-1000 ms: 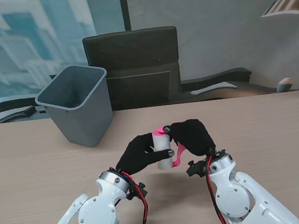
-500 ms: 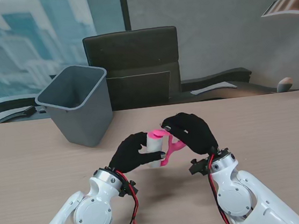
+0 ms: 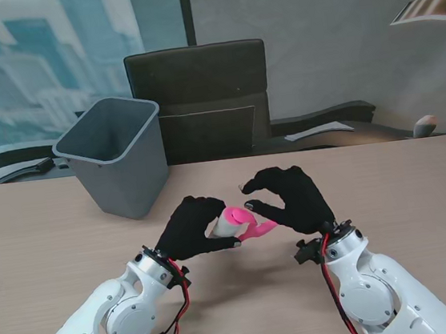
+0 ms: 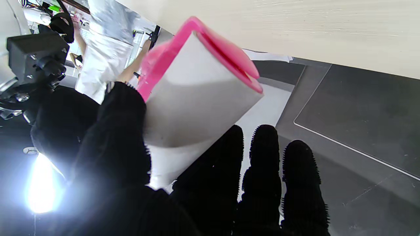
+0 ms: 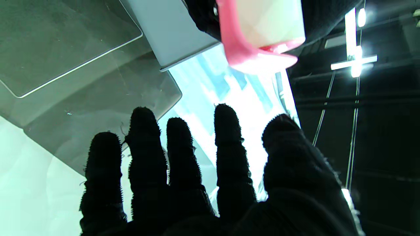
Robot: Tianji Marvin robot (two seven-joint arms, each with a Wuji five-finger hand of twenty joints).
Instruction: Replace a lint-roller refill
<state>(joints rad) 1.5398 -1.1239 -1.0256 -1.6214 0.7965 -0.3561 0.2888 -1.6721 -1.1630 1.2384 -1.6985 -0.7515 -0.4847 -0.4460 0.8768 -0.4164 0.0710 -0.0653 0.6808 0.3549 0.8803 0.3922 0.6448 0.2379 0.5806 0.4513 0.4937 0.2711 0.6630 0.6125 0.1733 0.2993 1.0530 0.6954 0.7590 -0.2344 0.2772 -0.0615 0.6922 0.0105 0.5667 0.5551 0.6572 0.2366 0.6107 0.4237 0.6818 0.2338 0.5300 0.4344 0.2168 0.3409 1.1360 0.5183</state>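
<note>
My left hand [image 3: 193, 227] is shut on the lint roller [image 3: 233, 221], a white paper roll on a pink frame, held above the table in the middle. The roller lies tilted, its pink handle [image 3: 258, 228] pointing toward my right hand [image 3: 291, 198]. That hand is open, fingers curled and spread, just right of the handle and not touching it. In the left wrist view the white roll [image 4: 193, 98] fills the middle between thumb and fingers [image 4: 262, 170], with a pink end cap [image 4: 229, 55]. The right wrist view shows the roller [image 5: 262, 29] apart from the spread fingers [image 5: 223, 131].
A grey waste bin [image 3: 117, 155] stands on the table at the far left. A dark chair [image 3: 199, 97] sits behind the table's far edge. The wooden table [image 3: 418, 185] stretches to both sides.
My right hand has let go of the pink handle and drawn slightly right. My left hand has tipped the roller from upright to lying slanted and shifted a little left.
</note>
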